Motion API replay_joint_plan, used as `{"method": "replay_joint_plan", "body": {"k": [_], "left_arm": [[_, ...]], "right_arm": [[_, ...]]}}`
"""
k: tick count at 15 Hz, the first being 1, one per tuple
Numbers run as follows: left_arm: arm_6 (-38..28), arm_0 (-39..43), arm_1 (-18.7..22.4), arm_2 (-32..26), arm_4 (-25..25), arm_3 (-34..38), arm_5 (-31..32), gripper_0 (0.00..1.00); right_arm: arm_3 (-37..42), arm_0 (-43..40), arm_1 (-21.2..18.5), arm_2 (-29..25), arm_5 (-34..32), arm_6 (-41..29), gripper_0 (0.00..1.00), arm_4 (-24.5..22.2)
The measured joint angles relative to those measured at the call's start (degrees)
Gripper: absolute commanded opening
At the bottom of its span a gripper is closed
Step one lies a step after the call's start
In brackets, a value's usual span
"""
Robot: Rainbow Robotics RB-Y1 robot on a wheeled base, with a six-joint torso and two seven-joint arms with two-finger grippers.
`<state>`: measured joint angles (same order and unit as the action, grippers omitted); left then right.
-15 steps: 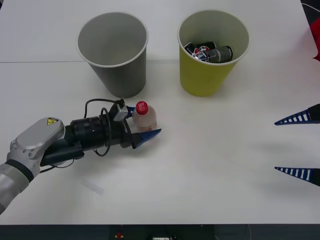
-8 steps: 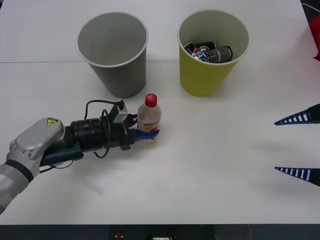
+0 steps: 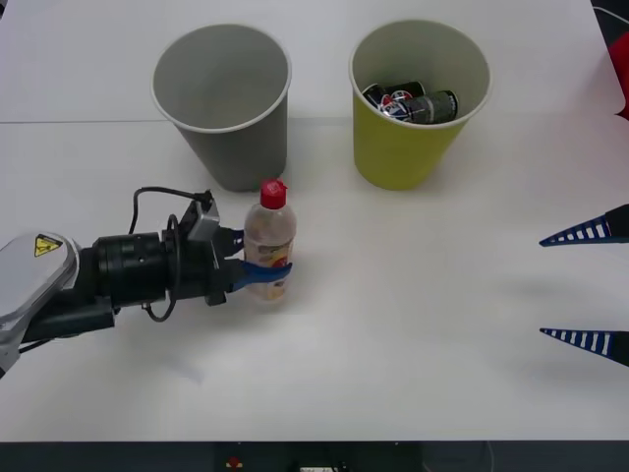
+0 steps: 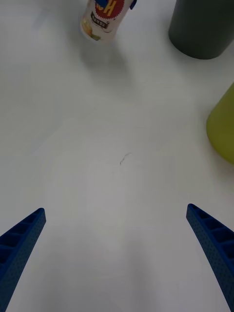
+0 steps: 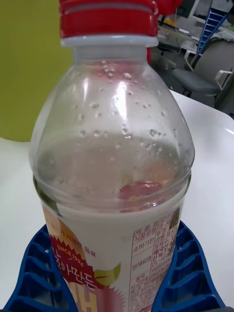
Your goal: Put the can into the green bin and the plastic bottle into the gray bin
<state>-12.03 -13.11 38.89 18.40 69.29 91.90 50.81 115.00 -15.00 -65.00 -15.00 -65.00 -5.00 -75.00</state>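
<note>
The plastic bottle (image 3: 268, 234) stands upright, clear with a red cap and a peach-printed label, and my left gripper (image 3: 269, 268) is shut on its lower body. It is just in front of the gray bin (image 3: 224, 98). In the left wrist view the plastic bottle (image 5: 112, 161) sits between my blue fingers (image 5: 39, 273). The green bin (image 3: 418, 147) to the right holds dark cans (image 3: 408, 103). At the table's right edge my right gripper (image 3: 590, 287) hangs open and idle. Its wrist view shows the plastic bottle (image 4: 102, 19), the gray bin (image 4: 202, 27) and the green bin (image 4: 224, 126) beyond the right gripper (image 4: 117, 258).
White table (image 3: 423, 295) runs bare between the bottle and the right gripper. A red object (image 3: 621, 74) sits at the far right edge. A black cable (image 3: 162, 197) loops over the left wrist.
The bottle went from tilted between the left gripper's open fingers to upright. The left arm then drew back to the left with the bottle in it. The right arm stayed still.
</note>
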Motion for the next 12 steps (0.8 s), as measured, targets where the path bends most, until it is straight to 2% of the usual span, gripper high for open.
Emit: {"method": "replay_joint_plan", "body": {"k": [3, 6, 12], "left_arm": [[-12.95, 3.84, 1.28, -4.49, 7.79, 9.74, 0.09, 0.0], [-26.34, 4.8, 3.78, -6.86, 13.12, 17.38, 0.09, 0.0], [-56.36, 4.68, 12.67, -12.03, 21.49, 31.99, 0.14, 0.0]], "right_arm": [[0.0, 0.0, 0.0, 0.0, 0.0, 0.0, 1.0, 0.0], [0.0, 0.0, 0.0, 0.0, 0.0, 0.0, 1.0, 0.0], [0.0, 0.0, 0.0, 0.0, 0.0, 0.0, 1.0, 0.0]]}}
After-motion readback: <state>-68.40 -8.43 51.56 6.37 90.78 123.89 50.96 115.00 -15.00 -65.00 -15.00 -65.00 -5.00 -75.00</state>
